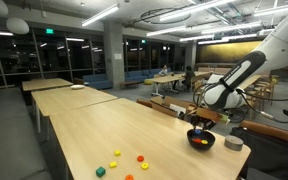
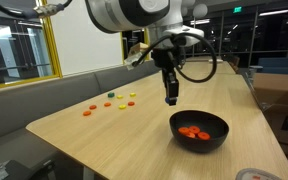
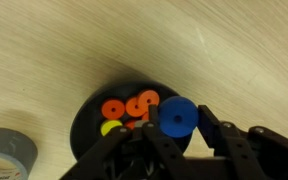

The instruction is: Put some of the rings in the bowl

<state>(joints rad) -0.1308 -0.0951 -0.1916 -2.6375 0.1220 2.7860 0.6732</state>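
Several tiny coloured round plastic pieces (image 2: 109, 103) lie loose on the long wooden counter (image 2: 104, 135), at nine o'clock from the wide round black bowl (image 2: 199, 146). In the wrist view a grey tape roll (image 3: 4, 150) sits near the bowl's eight o'clock. The arm points straight down. Its tool (image 2: 171, 101) hangs over the bowl, clenched on a flat blue round piece (image 3: 178, 117). Orange and red plastic rings (image 3: 129, 105) lie inside the bowl.

A long wooden counter (image 1: 134, 125) is set in a large hall. Strip lights (image 1: 99, 15) are hung from the ceiling. Dark windows (image 1: 9, 55) are seen behind, and a grey bench (image 2: 44, 100) is placed beside the counter.
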